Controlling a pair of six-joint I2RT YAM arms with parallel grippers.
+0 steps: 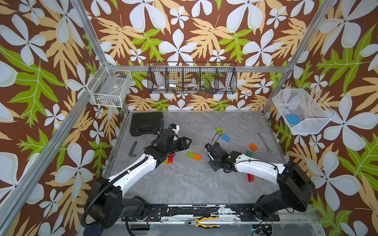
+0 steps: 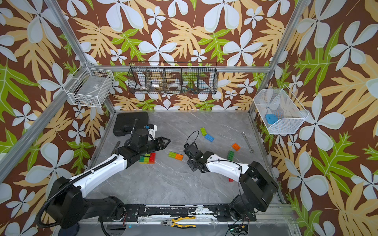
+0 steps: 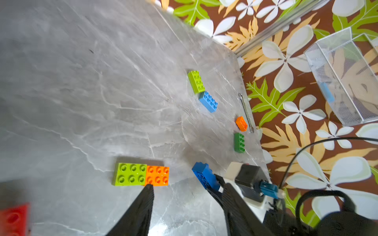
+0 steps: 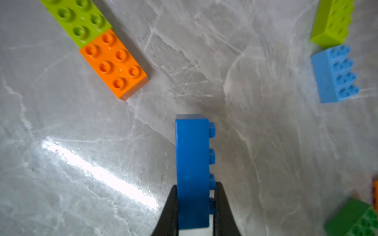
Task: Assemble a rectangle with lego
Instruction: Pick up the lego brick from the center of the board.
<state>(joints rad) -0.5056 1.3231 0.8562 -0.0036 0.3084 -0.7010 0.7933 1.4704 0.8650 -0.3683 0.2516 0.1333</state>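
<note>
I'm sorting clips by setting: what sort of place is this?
Most likely a robot lab test cell: two robot arms mounted at a marble-look tabletop, an aluminium frame hung with a printed floral backdrop, and scattered lego bricks and a spanner as practice props.

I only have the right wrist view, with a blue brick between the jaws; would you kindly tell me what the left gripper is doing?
Observer: The left gripper is open and empty, its tips pointing toward the right gripper and its blue brick.
Operator: Thank you. Are any bricks outside my view?
Observer: Yes, a red brick lies partly hidden under the right arm.
Operator: And on the other side?
Observer: A cluster of green, yellow and red bricks sits partly under the left arm.
</note>
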